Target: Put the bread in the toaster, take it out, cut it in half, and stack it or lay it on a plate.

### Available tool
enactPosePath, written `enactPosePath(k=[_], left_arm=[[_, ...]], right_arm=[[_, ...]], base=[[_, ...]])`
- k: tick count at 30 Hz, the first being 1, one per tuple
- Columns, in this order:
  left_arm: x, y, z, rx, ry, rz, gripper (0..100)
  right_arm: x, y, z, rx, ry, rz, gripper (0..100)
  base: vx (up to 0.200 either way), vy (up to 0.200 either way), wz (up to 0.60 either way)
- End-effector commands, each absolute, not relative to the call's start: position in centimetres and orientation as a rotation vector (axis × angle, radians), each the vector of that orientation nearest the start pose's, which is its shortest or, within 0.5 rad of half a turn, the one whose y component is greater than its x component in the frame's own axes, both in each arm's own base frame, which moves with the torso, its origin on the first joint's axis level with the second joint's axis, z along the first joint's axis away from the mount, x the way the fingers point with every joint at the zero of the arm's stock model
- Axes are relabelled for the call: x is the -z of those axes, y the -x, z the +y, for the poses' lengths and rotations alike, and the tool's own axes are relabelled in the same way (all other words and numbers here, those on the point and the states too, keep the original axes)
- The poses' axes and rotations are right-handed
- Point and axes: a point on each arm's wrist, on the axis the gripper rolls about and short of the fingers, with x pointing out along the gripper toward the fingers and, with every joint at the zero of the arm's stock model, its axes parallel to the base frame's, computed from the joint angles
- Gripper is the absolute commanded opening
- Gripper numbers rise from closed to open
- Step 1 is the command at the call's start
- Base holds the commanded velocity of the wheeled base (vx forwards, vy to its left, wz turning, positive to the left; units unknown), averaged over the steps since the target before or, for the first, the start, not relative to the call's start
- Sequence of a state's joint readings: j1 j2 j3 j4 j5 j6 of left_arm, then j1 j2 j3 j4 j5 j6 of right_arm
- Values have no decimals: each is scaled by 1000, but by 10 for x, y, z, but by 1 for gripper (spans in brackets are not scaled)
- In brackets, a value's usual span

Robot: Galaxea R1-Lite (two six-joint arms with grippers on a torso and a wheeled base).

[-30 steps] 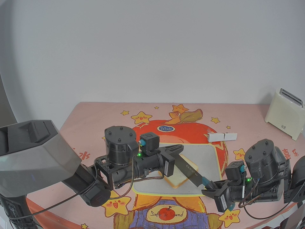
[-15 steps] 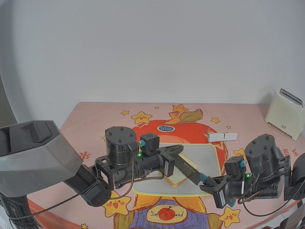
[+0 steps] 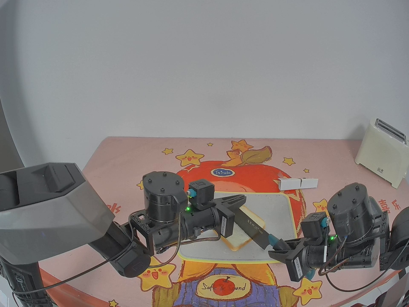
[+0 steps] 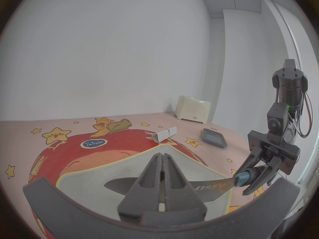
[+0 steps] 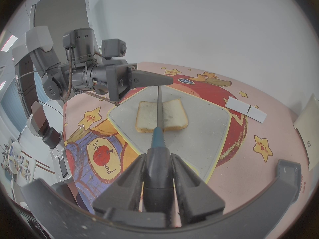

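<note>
One pale square bread slice (image 5: 174,115), tan crust, knife (image 5: 159,105) across it

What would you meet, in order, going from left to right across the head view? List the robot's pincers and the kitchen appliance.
Left pincer → right pincer, gripping the knife → toaster.

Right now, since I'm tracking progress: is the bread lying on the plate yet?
No, the bread lies on the cutting board, with the knife across it.
</note>
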State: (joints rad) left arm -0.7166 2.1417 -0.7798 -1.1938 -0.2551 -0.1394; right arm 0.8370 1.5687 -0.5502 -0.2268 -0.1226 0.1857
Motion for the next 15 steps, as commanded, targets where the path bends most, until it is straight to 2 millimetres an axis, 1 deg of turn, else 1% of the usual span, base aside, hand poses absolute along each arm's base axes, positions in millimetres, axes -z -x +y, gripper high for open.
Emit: enactPosePath(k=[1,7,9,10,13,15], left_arm=[[-79,-276,-249,956,87,243,0],[-75,-276,-249,954,84,255,0],[-72,-276,-249,953,81,266,0],[-65,-276,-248,951,76,286,0],[-66,-276,-249,951,77,285,0],[-69,-277,-249,953,80,272,0]], right_arm=[[-116,-154,166,-601,208,780,0],[-125,-156,169,-609,189,750,0],[-126,-157,170,-612,186,743,0],[-128,-158,170,-611,181,735,0],[-129,-158,172,-613,180,732,0],[-126,-158,171,-609,186,744,0]], base=[[0,0,0],[0,0,0],[0,0,0],[0,0,0],[0,0,0],[0,0,0]])
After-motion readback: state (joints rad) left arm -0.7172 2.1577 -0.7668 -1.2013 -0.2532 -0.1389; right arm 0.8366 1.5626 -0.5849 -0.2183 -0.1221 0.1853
